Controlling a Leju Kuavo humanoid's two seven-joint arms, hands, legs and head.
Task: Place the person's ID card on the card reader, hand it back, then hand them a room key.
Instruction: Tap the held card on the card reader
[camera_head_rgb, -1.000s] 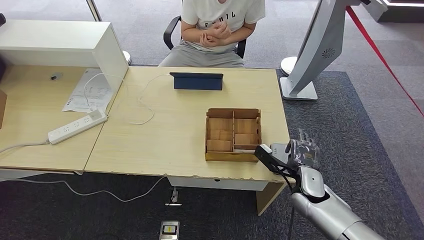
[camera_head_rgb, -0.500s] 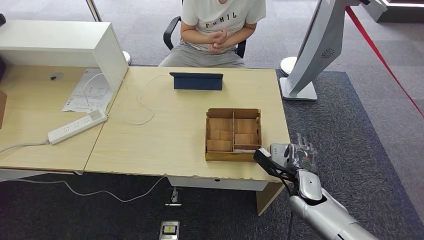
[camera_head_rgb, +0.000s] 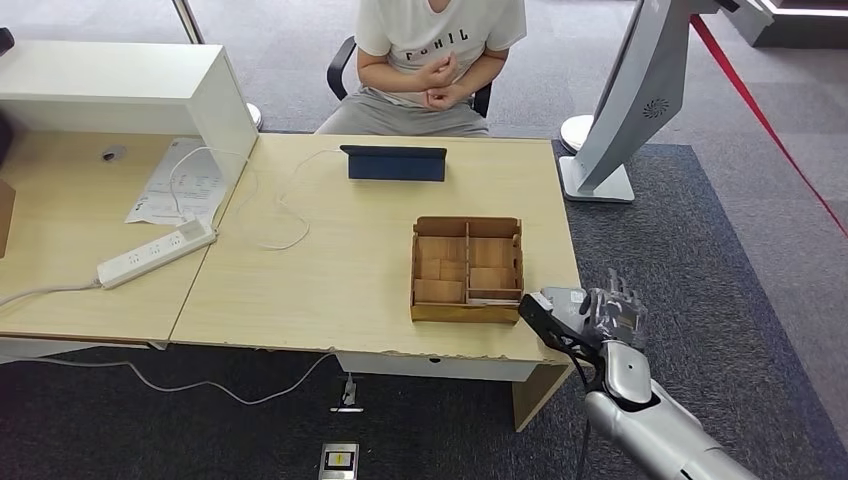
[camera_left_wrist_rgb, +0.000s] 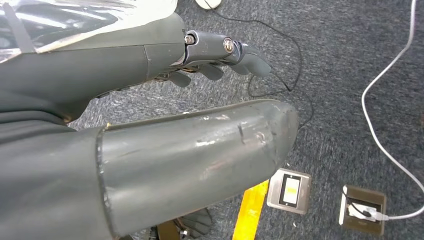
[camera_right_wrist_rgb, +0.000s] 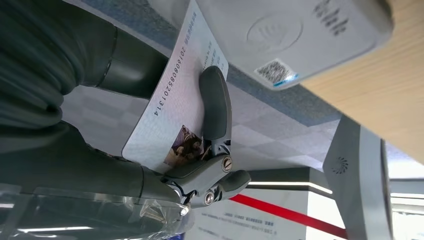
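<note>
My right hand (camera_head_rgb: 606, 312) hovers at the table's front right corner and pinches the white ID card (camera_right_wrist_rgb: 172, 107), a finger pressed on its printed face. The grey card reader (camera_head_rgb: 560, 299) lies on that corner, just left of the hand. In the right wrist view the card reader (camera_right_wrist_rgb: 295, 35) sits close beyond the card's far edge; whether they touch I cannot tell. My left hand (camera_left_wrist_rgb: 220, 55) hangs over the carpet, fingers loosely apart, holding nothing. The person (camera_head_rgb: 432, 50) sits across the table with both hands at the chest.
A wooden divided box (camera_head_rgb: 467, 268) stands just left of the reader. A dark tablet (camera_head_rgb: 395, 162) is propped near the far edge. A power strip (camera_head_rgb: 155, 253), cables and papers lie at the left. A white cabinet (camera_head_rgb: 120, 90) and a grey stand (camera_head_rgb: 625, 110) flank the table.
My right hand with the card has shifted slightly to the right beside the reader. The person's clasped hands have come apart.
</note>
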